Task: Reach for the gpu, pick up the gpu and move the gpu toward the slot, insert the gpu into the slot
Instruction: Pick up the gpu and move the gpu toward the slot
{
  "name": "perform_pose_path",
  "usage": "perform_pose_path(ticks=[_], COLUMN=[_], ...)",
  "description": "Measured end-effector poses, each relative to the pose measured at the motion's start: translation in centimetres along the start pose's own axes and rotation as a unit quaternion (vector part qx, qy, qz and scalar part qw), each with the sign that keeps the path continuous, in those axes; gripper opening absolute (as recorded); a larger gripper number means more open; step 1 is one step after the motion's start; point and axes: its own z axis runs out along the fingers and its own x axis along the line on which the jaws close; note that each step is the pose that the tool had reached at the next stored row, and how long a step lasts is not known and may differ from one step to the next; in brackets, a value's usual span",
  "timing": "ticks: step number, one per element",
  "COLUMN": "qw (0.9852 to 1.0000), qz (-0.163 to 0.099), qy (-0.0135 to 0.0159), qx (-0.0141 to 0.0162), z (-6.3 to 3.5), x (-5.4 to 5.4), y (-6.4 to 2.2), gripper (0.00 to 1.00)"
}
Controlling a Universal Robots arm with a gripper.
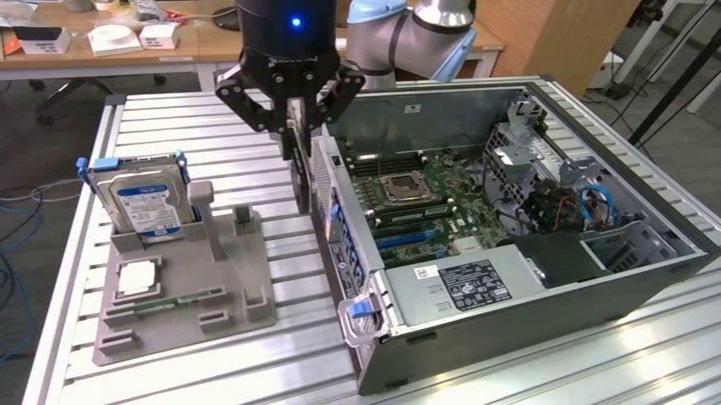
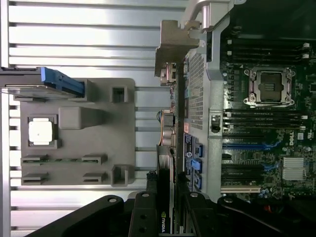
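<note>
The black gripper's [image 1: 299, 126] 2 fingers pinch the thin dark circuit-board gpu [image 1: 302, 181] upright, just outside the open grey metal computer case [image 1: 485, 337], on the exterior view's left. If carried low, its bottom edge could strike the case wall and twist in the grip.

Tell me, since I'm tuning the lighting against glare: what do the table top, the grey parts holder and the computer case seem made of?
Table top: likely aluminium with a brushed silver finish; its ribbed slats catch bright reflections.
Parts holder: probably plastic, perhaps printed; matte, uniform grey, no glints.
Computer case: seemingly painted sheet metal, dark satin outside, bare grey inside.
</note>
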Motion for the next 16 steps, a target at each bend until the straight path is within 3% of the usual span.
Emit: perform_pose_path(ticks=[11, 16], qw=[1.0000, 1.0000], qz=[0.000, 0.001], qy=[0.0002, 0.0007], qx=[0.0000, 0.0003], z=[-0.16, -1.10], x=[-0.5, -0.7], y=[0.06, 0.15], gripper=[0.26, 0.26])
